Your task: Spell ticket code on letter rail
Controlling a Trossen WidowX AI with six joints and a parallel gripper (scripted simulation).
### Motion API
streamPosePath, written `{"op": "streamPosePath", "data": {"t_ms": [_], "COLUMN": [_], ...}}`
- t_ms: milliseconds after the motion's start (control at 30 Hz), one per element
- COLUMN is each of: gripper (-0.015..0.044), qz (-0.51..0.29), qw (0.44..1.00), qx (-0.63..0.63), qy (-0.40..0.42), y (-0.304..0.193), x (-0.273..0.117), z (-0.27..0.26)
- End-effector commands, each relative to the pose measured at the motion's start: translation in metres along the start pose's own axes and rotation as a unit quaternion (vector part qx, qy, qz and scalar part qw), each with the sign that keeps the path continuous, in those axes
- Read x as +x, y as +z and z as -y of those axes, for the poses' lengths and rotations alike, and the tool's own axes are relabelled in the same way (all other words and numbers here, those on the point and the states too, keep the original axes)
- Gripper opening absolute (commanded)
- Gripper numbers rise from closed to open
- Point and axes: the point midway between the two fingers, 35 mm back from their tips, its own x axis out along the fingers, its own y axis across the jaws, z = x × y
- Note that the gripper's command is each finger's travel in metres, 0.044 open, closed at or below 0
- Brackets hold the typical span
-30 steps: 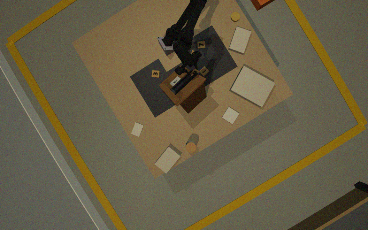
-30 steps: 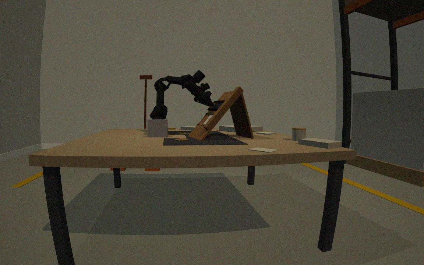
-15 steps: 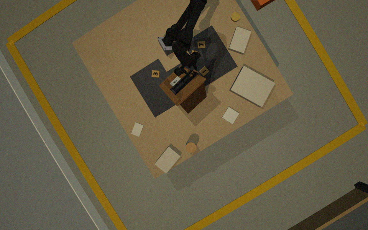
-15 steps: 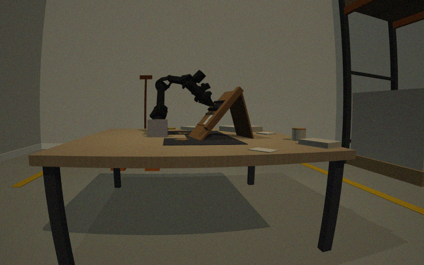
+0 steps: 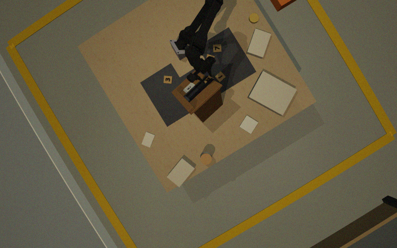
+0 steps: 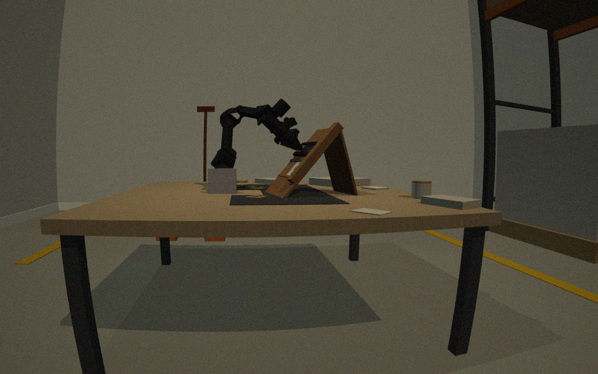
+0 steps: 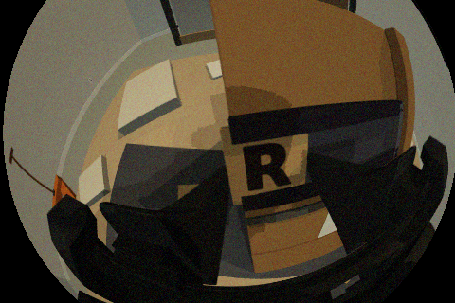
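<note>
My gripper [image 5: 205,78] [image 6: 300,148] [image 7: 268,167] is shut on the R tile [image 5: 207,80] [image 7: 284,173]. In the wrist view, the R tile is upright between the black lips of the letter rail [image 5: 195,92] [image 7: 284,121], at its left end; the dark channel right of it shows no tile. The rail is on the tilted wooden board [image 5: 208,96] [image 6: 316,155] [image 7: 303,47]. The white ticket [image 5: 189,87] [image 6: 294,168] [image 7: 329,227] is below the rail; its print is too small to read. A 3 tile [image 5: 167,79], a 7 tile [image 5: 217,48] and a tile with a single stroke [image 5: 220,76] lie flat. Another tile [image 5: 210,56] is partly hidden.
The dark mat [image 5: 160,101] [image 6: 245,201] lies under the board. Pale flat blocks [image 5: 272,92] [image 5: 259,43] [image 5: 180,172] stand around it. A lidded can [image 5: 206,158] [image 6: 421,189] is behind the board. A yellow disc [image 5: 254,17] lies near the counter edge.
</note>
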Motion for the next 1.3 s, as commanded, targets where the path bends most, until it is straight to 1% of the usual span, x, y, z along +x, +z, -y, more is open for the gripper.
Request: {"op": "streamPosePath", "data": {"t_ms": [0,1267], "gripper": [0.0,0.0], "qz": [0.001,0.001], "qw": [1.0,1.0], "qx": [-0.004,-0.004], "qy": [0.002,0.002], "y": [0.001,0.003], "x": [0.0,-0.001], "z": [0.002,0.022]}}
